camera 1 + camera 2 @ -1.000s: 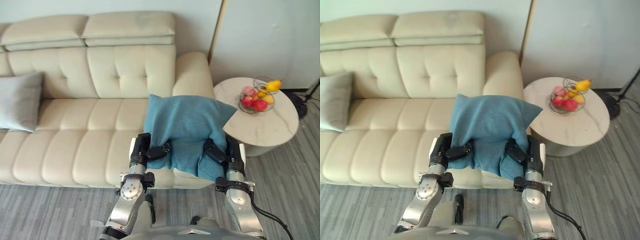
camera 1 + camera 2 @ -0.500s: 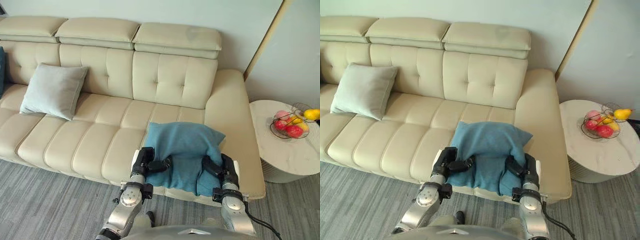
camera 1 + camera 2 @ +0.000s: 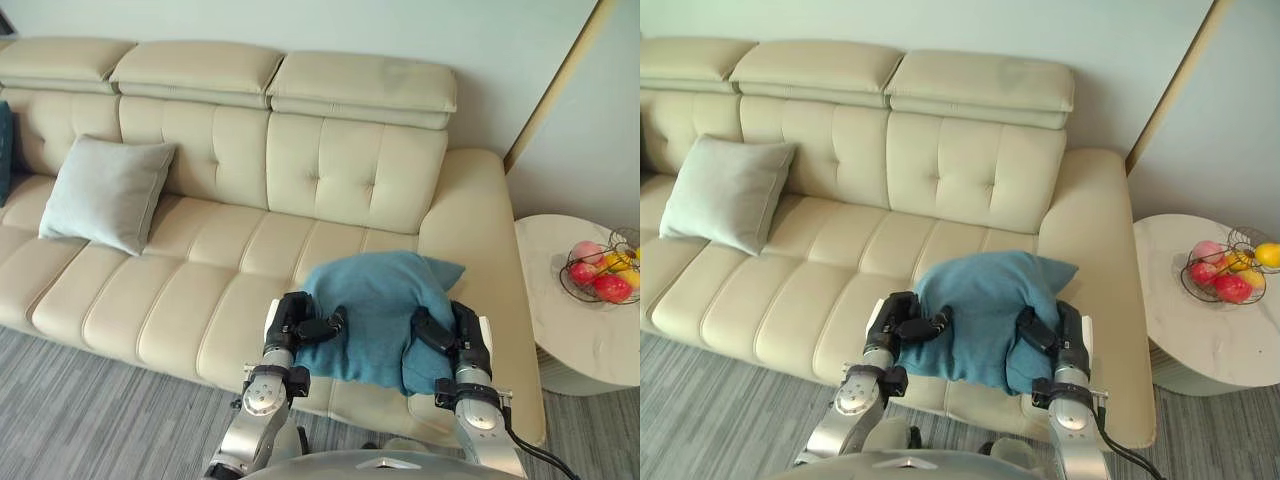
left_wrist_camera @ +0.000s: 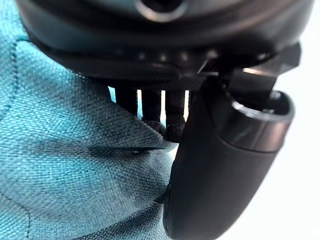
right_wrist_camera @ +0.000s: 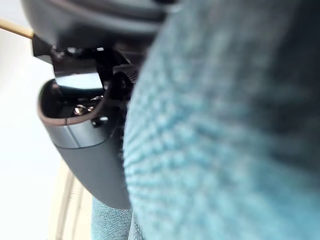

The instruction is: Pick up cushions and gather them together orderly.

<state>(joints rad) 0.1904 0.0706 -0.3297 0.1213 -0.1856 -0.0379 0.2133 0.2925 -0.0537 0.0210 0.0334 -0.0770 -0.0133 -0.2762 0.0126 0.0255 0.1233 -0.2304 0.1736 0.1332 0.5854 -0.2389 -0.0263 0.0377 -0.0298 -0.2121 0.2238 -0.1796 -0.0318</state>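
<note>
At the far left edge of the frame a dark teal cushion (image 3: pixel 4 150) is cut off, only a narrow strip of it showing against the back of the cream sofa (image 3: pixel 220 270). The round table (image 3: pixel 560 340) at the right is also cropped by the frame edge.

The teal cushion (image 3: pixel 380 300) sits in the lower middle of the frame, lifted in front of the sofa's right-hand seat and clamped between the two hands. It hides much of both. The left hand (image 3: pixel 292 322) grips its left side: in the left wrist view the thumb (image 4: pixel 220 175) lies over the fabric while the fingers (image 4: pixel 150 102) run behind a fold, their tips covered. The right hand (image 3: pixel 466 335) grips the right side with its thumb (image 3: pixel 428 330) curled onto the cushion's front; its fingers are behind the cushion and cannot be made out, and the right wrist view is mostly blurred teal cloth with the thumb beside it.

A grey cushion (image 3: pixel 105 192) leans tilted against the sofa back in the upper left, well apart from the held one.

On the table stands a wire bowl (image 3: pixel 1188 282) holding fruit (image 3: pixel 1230 288): red, pink and yellow pieces, the yellow one clipped by the right edge.
</note>
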